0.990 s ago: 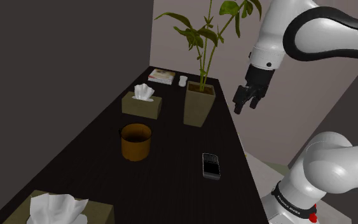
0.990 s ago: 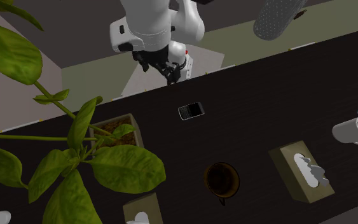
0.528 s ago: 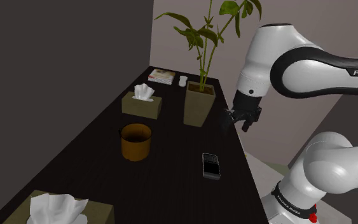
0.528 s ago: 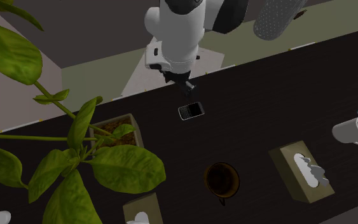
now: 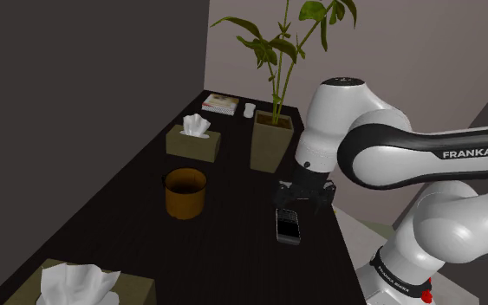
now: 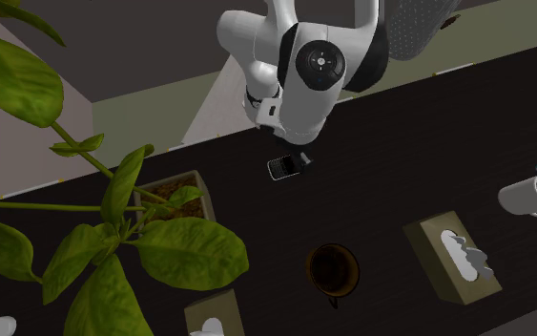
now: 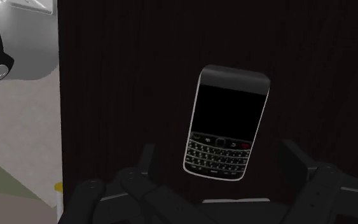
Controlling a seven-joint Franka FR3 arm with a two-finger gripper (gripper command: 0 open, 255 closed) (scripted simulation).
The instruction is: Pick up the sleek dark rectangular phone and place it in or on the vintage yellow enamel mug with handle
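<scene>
A dark phone (image 5: 288,225) with a keypad lies flat on the black table (image 5: 233,260), close to the edge on the shoulder view's right. My gripper (image 5: 301,197) hangs just above its far end, open. In the wrist view the phone (image 7: 228,121) lies between and ahead of the two spread fingers (image 7: 147,159), and neither touches it. The ochre-brown mug (image 5: 185,192) stands upright and empty, left of the phone in the shoulder view. From above, the arm covers part of the phone (image 6: 283,168), and the mug (image 6: 333,270) sits nearer that camera.
A planter (image 5: 271,143) with a tall leafy plant stands just behind the gripper. A tissue box (image 5: 194,140) sits behind the mug and another (image 5: 77,286) at the front. Books (image 5: 221,104) lie at the far end. A white mug (image 6: 533,196) stands upright.
The arm has swung down from high beside the table's edge to just over the phone. The fingers stay apart. Phone and mug have not moved.
</scene>
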